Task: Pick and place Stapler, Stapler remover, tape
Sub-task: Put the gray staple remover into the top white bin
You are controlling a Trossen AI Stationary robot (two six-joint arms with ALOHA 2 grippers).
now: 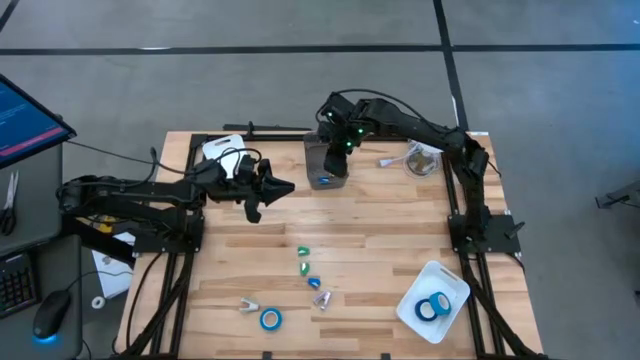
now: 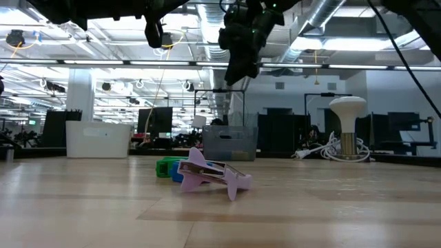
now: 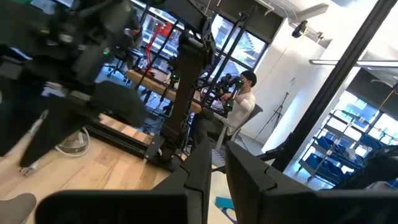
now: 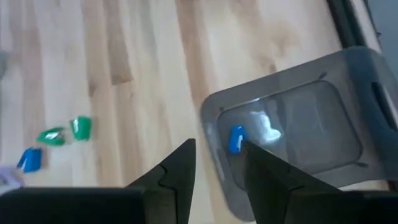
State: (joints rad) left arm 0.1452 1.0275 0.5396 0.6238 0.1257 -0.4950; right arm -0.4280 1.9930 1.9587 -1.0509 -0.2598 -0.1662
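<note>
My right gripper (image 4: 217,165) hangs open above the grey bin (image 4: 323,124) at the table's far middle, nothing between its fingers. In the bin lies a small blue piece (image 4: 236,138). On the table's near middle lie green and blue pieces (image 1: 303,250), a pink stapler (image 2: 210,176) and one blue tape roll (image 1: 270,319). Two more tape rolls (image 1: 433,308) lie in the white tray (image 1: 455,285). My left gripper (image 1: 275,190) waits high over the table's left side, its fingers (image 3: 199,168) a narrow slit apart, holding nothing.
A clear round thing (image 1: 422,158) and a white mushroom-shaped lamp (image 2: 346,131) stand at the far right. A white object (image 1: 222,150) lies at the far left. A small grey piece (image 1: 248,305) lies beside the loose tape roll. Bare wood spreads between the bin and the tray.
</note>
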